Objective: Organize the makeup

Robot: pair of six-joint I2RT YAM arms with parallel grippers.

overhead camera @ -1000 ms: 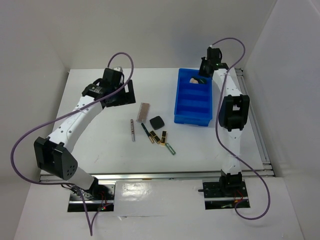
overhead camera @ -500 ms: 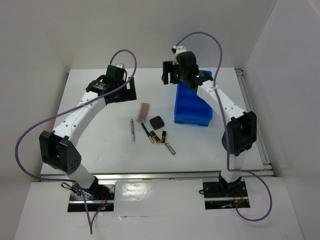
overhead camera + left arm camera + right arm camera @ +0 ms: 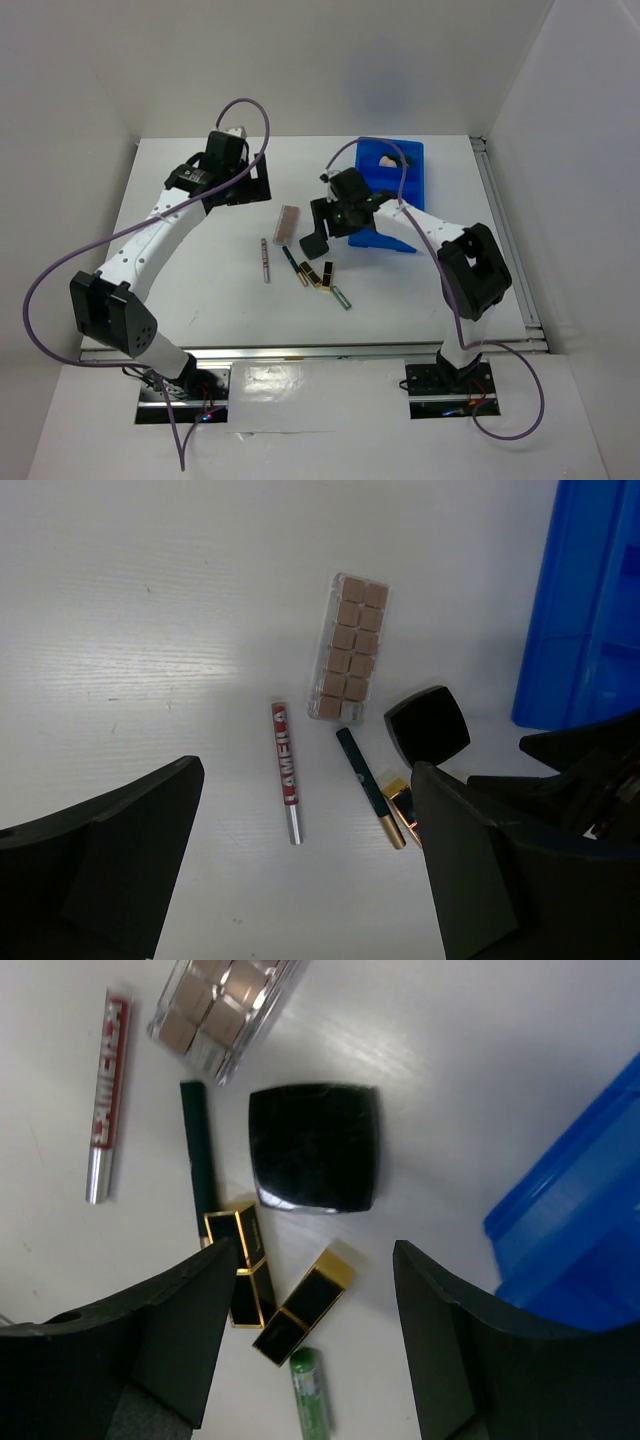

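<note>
Now that the right arm has swung back from the far end of the bin, where it hung a second ago, its right fingers [image 3: 165, 1350] stand apart with nothing between them, poised above the black compact [image 3: 315, 1147]. The compact lies flat in the middle of the bench [image 3: 200, 290], with two black-and-gold lipsticks [image 3: 245, 1280] just beside it on the near side and a green tube [image 3: 310, 1390] nearer still. A dark pencil [image 3: 200, 1160] and a red-and-silver pencil [image 3: 107, 1090] lie to its left, and the tan palette [image 3: 215, 1005] sits beyond them. The blue bin [image 3: 412, 165] stands toward the far right corner, a peach sponge [image 3: 386, 158] showing in its farthest compartment. The left fingers [image 3: 110, 870] are also wide apart and empty, held over the same loose things. I take it one drop is done and the compact is the next pick; most of the makeup is not yet sorted.
</note>
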